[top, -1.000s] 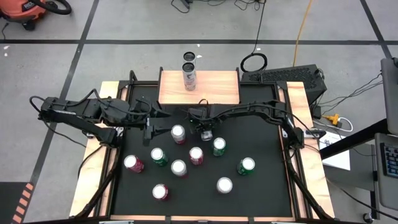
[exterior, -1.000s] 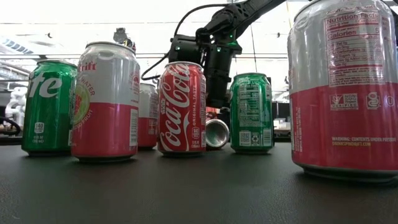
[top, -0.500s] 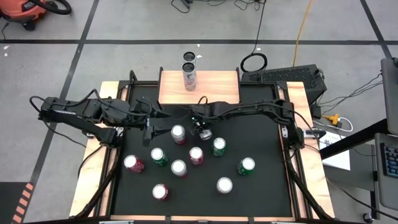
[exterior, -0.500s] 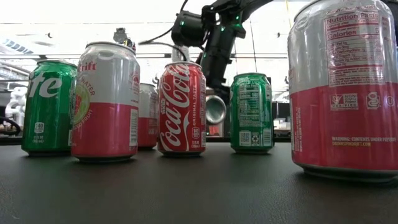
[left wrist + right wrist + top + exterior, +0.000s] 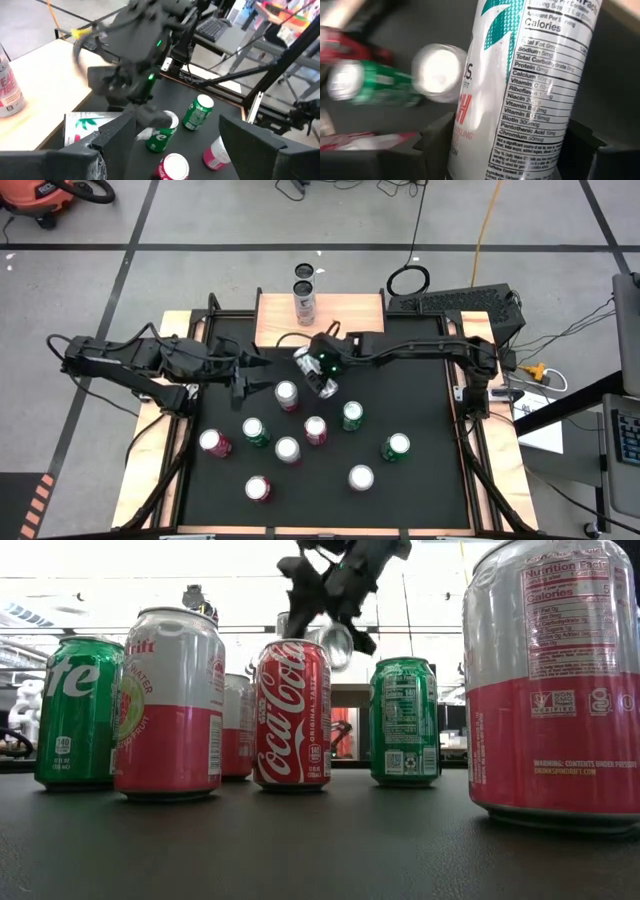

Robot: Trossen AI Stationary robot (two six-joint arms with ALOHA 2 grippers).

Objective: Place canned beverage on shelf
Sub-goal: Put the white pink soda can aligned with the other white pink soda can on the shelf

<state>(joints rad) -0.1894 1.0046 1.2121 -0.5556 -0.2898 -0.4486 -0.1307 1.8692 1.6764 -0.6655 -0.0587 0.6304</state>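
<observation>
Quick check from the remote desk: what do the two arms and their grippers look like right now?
Both arms are dark, jointed and slim, with black cables running along them. The right gripper is black, with a green light glowing on its wrist. The left gripper has two flat, matte black fingers.

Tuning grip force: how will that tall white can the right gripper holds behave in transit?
The white can looks smooth and glossy, so it may slip in the right gripper. Tall and slim, held tilted, it probably tips easily when set on the shelf.
</observation>
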